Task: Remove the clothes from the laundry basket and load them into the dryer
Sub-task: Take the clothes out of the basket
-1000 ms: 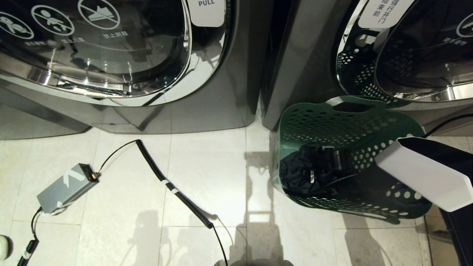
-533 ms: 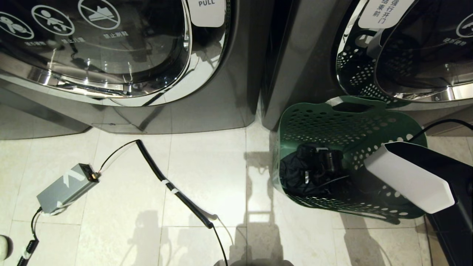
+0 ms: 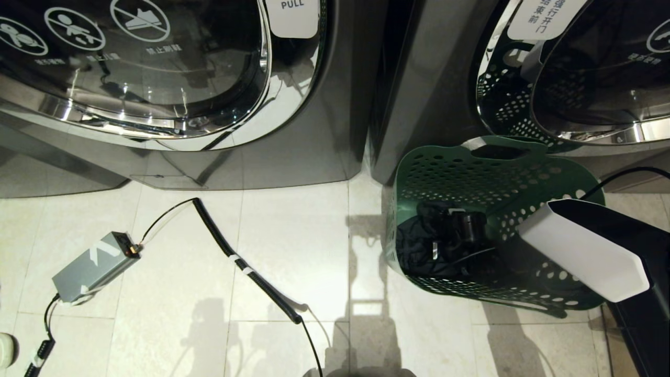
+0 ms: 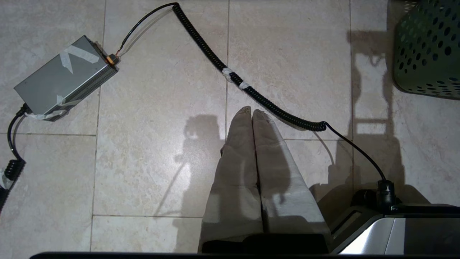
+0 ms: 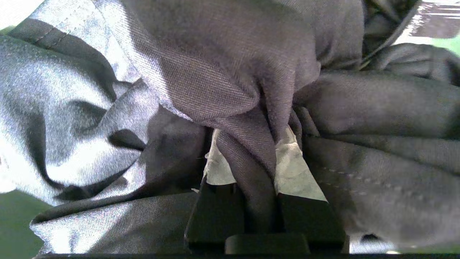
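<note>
Right gripper (image 5: pixel 251 151) inside the green laundry basket (image 3: pixel 471 167), jaws pinching a fold of dark clothing (image 5: pixel 230 72); left gripper (image 4: pixel 251 115) closed, empty

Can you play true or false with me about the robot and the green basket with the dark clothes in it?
1. The right gripper has pinched a fold of the dark clothes. True.
2. The green laundry basket stands on top of a dryer. False: it stands on the tiled floor, in front of the right machine.
3. The left gripper is holding a sock. False: its fingers are shut on nothing, above the floor.
4. A coiled black cable lies on the floor, leading to a grey box. True.
5. The left dryer door is wide open with clothes inside. False: the glass door is closed.
</note>
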### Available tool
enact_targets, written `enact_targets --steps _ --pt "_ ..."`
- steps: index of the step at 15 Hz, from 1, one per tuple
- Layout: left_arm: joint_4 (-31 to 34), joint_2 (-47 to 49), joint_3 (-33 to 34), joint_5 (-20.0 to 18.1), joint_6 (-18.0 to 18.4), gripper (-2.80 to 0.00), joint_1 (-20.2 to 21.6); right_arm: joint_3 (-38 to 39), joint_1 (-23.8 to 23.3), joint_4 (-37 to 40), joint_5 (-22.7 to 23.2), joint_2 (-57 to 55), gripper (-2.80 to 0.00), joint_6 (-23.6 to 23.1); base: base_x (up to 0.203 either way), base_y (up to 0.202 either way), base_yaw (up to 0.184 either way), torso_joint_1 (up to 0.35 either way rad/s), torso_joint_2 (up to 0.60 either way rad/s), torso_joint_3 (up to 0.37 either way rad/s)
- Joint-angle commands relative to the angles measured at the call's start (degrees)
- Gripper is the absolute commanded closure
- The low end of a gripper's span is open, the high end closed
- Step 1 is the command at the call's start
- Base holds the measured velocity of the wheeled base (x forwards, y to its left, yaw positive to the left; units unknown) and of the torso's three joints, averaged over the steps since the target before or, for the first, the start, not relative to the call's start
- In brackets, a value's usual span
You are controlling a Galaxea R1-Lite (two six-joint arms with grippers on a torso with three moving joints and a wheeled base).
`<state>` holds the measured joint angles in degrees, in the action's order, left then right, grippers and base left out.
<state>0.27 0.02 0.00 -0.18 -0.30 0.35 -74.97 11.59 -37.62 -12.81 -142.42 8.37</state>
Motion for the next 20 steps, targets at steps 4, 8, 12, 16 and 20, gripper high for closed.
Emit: enact_targets --steps 4,8,12,16,20 --pt "0.0 -0.1 0.0 0.0 0.0 0.0 0.1 5.3 0.1 1.7 -0.2 8.5 0.0 0.5 0.0 0.0 0.0 0.0 0.0 0.0" --pt "0.0 -0.1 0.0 0.0 0.0 0.0 0.0 14.5 0.2 1.0 -0.5 19.5 0.0 0.7 0.0 0.0 0.0 0.0 0.0 0.0" --pt "0.0 -0.1 0.0 0.0 0.0 0.0 0.0 27.7 0.2 -1.3 -0.6 33.2 0.0 0.7 0.0 0.0 0.0 0.0 0.0 0.0" --pt "0.0 -0.1 0.0 0.0 0.0 0.0 0.0 34.2 -0.2 -1.8 -0.5 50.7 0.0 -0.2 0.0 0.0 0.0 0.0 0.0 0.0" --pt "0.0 -0.1 0.0 0.0 0.0 0.0 0.0 36.5 -2.0 0.7 0.0 71.3 0.0 -7.2 0.0 0.0 0.0 0.0 0.0 0.0"
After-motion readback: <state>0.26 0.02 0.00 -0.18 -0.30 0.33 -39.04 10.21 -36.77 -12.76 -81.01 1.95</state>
